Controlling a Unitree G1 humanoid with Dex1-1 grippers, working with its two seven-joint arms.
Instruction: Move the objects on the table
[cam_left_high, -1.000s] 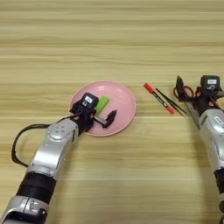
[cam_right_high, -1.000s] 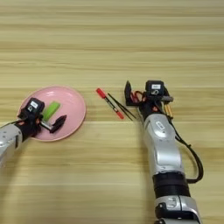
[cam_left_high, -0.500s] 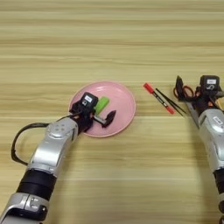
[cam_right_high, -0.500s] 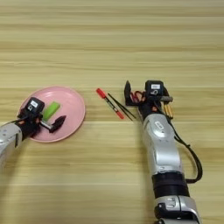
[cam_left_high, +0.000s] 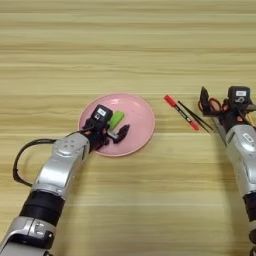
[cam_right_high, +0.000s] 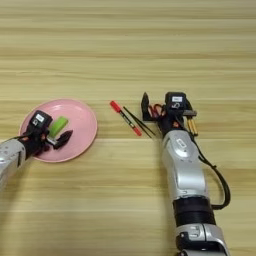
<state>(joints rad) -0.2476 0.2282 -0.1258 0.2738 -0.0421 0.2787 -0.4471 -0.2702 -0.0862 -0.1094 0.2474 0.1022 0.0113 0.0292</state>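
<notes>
- Two pincers are at work here, and each one is close to different things on the table (cam_left_high: 125, 45).
- My left gripper (cam_left_high: 114, 134) is over the round pink plate (cam_left_high: 137, 107), which lies at about 9 o'clock from the middle of the table. Its fingers are spread apart, and the small green rectangular block (cam_left_high: 116, 119) lies on the plate just beside them, toward 12 o'clock. I judge the block is not held; it seems to rest free on the plate.
- The long axis of the block runs from about 1 o'clock to 7 o'clock, so it is tilted, not straight across.
- My right gripper (cam_right_high: 152, 109) is at 3 o'clock on the table, over the red-handled scissors (cam_right_high: 158, 109). One black finger stands up on the left side of the scissors. Whether the fingers hold the scissors or only stand around them, I cannot tell.
- The red marker (cam_right_high: 125, 117) and the thin black stick (cam_right_high: 139, 121) lie side by side, just at 9 o'clock from my right gripper. Both run from 10 o'clock down to 4 o'clock.
- The thin orange-handled tool (cam_right_high: 192, 126) lies at the 3 o'clock side of the same gripper, almost upright in the view.
- In my judgement the right arm is clearly nearer to the marker and the stick, while the left arm is nearer to the plate and the block.
</notes>
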